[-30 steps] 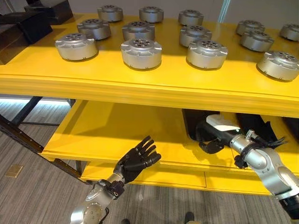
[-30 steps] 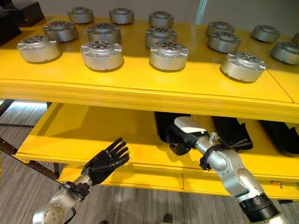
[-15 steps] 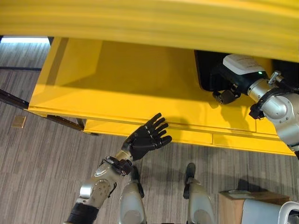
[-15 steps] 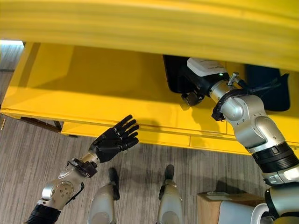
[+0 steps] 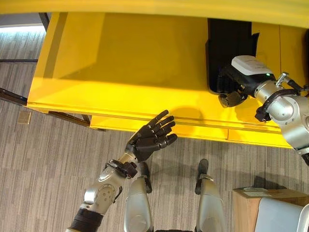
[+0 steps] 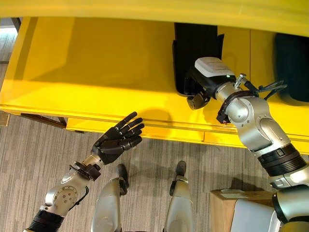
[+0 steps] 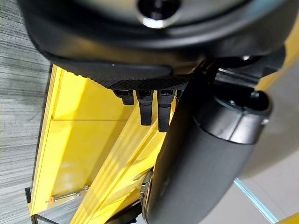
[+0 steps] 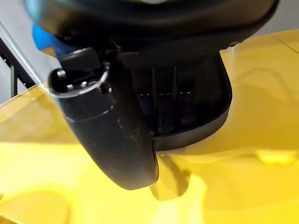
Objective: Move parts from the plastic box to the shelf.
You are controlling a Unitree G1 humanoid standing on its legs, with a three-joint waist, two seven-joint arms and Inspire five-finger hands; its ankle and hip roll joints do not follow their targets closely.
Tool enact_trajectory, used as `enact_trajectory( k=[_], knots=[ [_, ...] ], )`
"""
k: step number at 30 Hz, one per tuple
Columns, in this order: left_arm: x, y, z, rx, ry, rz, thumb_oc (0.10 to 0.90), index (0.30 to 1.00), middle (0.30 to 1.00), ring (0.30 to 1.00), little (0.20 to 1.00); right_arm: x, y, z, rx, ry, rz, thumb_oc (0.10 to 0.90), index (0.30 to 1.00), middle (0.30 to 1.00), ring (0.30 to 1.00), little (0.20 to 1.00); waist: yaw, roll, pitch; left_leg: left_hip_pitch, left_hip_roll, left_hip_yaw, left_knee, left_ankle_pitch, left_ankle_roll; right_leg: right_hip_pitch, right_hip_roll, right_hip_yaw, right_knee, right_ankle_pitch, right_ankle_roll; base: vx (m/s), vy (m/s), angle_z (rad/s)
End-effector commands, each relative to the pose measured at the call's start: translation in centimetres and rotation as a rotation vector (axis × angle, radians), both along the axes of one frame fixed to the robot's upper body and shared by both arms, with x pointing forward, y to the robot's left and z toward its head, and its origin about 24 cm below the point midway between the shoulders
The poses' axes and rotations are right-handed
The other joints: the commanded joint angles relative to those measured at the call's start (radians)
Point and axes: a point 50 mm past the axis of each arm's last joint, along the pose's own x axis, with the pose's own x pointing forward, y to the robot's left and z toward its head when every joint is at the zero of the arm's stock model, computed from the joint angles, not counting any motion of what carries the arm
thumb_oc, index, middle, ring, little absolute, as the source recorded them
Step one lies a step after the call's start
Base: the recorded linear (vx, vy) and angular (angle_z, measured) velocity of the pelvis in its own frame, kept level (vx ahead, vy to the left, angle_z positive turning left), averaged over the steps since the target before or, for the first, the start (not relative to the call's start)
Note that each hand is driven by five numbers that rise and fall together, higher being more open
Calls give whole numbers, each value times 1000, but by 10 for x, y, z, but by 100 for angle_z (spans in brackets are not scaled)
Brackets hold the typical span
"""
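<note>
My left hand (image 5: 150,140) is open, fingers spread, held above the floor just in front of the lower yellow shelf's front edge (image 5: 120,113). In its wrist view the straight fingers (image 7: 145,106) point along the yellow shelf and hold nothing. My right hand (image 5: 232,86), with a white cover on its back, is over the lower shelf at the near rim of a black tray (image 5: 229,43). Seen from the right wrist, its fingers (image 8: 168,109) run straight to the tray's dark rim (image 8: 205,126) and the thumb (image 8: 110,140) presses it from outside. My right hand holds the tray by its near rim.
A second black tray (image 6: 292,63) lies further right on the lower shelf. The upper shelf's yellow front edge (image 5: 154,6) overhangs along the top. A brown carton (image 5: 253,203) and a pale grey container (image 5: 285,217) stand on the striped floor at lower right.
The camera has tilted down: the top shelf with its silver round parts has left the picture and the floor now shows. Both hands have moved lower.
</note>
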Motion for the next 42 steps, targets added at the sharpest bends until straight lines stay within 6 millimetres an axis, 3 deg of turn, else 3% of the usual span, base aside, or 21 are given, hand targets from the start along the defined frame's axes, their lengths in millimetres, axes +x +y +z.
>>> enact_trajectory(
  k=[1, 23, 24, 25, 42],
  knots=[
    [-10, -11, 29, -57, -142, -48, 900, 1000, 1000, 1000, 1000, -19, 21, 77, 31, -319, 86, 400, 300, 300, 300, 300, -2, -1, -10, 30, -80, -78, -60, 28, 35, 18, 103, -28, 181, -197, -69, -45, 10, -7],
    [-13, -9, 27, -65, -144, -66, 900, 1000, 1000, 1000, 1000, -10, 15, 80, 38, -261, 61, 400, 300, 300, 300, 300, 10, 3, -9, 41, -80, -68, -86, 41, 33, 36, 102, -44, 163, -200, -74, -5, 3, 0],
    [-14, -11, 27, -66, -156, -89, 900, 1000, 1000, 1000, 1000, -10, 16, 78, 42, -262, 61, 592, 569, 569, 569, 569, 9, 2, -9, 42, -78, -66, -88, 43, 32, 36, 102, -43, 163, -199, -74, 0, 0, 0],
    [-14, -13, 28, -61, -160, -95, 900, 1000, 1000, 1000, 1000, -10, 16, 77, 48, -264, 57, 900, 1000, 1000, 1000, 1000, 8, 3, -9, 43, -78, -66, -90, 44, 33, 37, 103, -41, 160, -199, -76, 0, 0, 0],
    [-13, -14, 29, -99, -157, -73, 900, 1000, 1000, 1000, 1000, -6, 12, 73, 119, -304, 27, 900, 1000, 1000, 1000, 1000, 0, 8, -9, 61, -79, -63, -98, 41, 35, 49, 104, -34, 159, -202, -79, 0, 0, 0]
  ],
)
